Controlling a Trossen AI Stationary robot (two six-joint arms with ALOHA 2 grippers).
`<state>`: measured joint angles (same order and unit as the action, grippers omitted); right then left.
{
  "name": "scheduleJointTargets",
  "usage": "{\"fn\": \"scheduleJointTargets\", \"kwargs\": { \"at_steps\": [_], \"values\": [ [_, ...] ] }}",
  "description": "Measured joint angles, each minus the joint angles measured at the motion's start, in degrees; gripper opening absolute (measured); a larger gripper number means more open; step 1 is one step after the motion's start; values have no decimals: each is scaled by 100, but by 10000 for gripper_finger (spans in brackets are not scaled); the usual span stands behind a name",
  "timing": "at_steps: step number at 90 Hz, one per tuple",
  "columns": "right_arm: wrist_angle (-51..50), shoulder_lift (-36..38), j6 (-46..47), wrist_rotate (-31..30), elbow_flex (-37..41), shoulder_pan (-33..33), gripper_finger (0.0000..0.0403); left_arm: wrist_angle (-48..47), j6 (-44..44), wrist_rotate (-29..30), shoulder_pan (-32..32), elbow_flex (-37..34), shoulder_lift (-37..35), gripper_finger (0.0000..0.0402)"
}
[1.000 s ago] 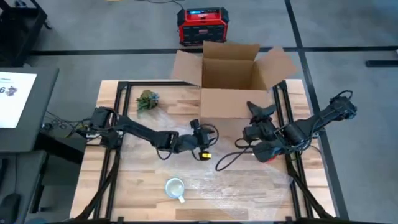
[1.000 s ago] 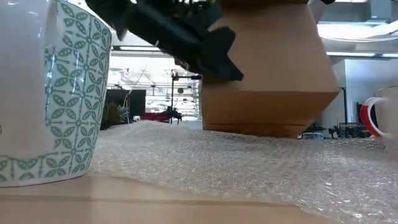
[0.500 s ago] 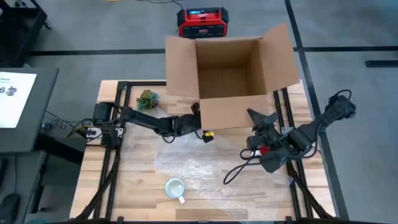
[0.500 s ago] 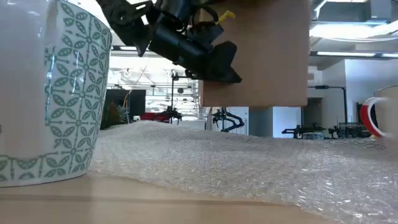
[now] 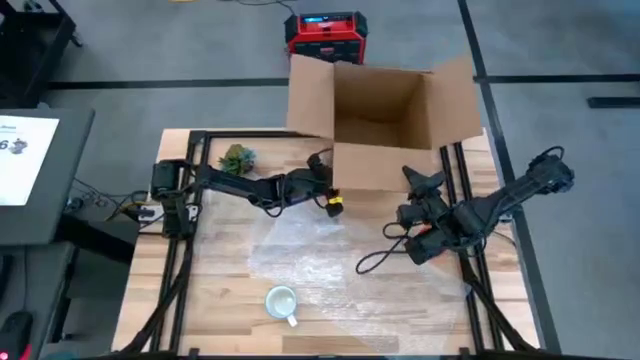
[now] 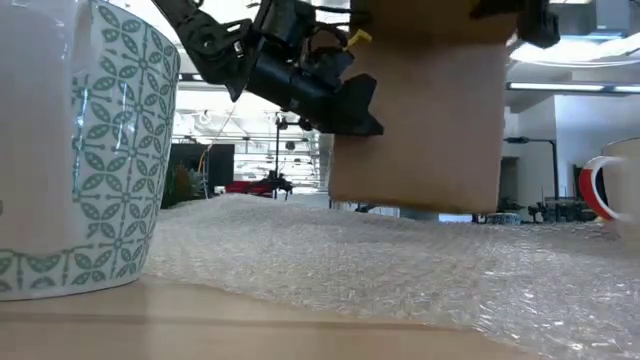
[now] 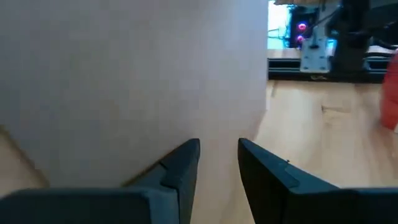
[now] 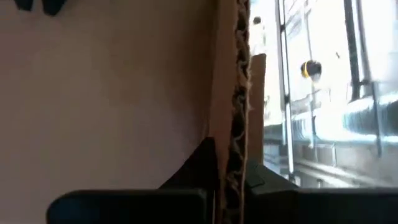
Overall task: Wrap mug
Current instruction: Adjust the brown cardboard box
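digit "6" on white sheet (image 5: 22, 146) at left edge, other print unreadable

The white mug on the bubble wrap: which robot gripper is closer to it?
Left. The left gripper sits beyond the mug, at the cardboard box's front wall. The right gripper is farther, pinching the box's right edge.

Cardboard box (image 5: 385, 125) blocks table's (image 5: 215, 270) far side.

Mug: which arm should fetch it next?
Left, probably. The left gripper holds nothing and is nearer the mug; the right gripper is clamped on the box wall, holding it up.
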<state>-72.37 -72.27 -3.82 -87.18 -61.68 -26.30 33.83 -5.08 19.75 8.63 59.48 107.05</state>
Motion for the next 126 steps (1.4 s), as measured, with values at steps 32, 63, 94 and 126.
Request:
{"fn": "scheduleJointTargets", "kwargs": {
  "at_steps": [32, 63, 94, 126],
  "values": [
    [-138, 0, 896, 297, 1004, 229, 0, 178, 135, -24, -25, 250, 938, 97],
    [-112, 2, 1067, 434, 1099, 229, 6, -549, -4, 182, -350, 278, 164, 97],
    [-132, 0, 1178, 787, 1113, 234, 96, -2591, 173, 1250, -892, 278, -1115, 97],
    [-130, 647, 1297, 1205, 1003, -9, 198, -3934, 934, 1263, -1631, 278, -1936, 97]
  ]
}}
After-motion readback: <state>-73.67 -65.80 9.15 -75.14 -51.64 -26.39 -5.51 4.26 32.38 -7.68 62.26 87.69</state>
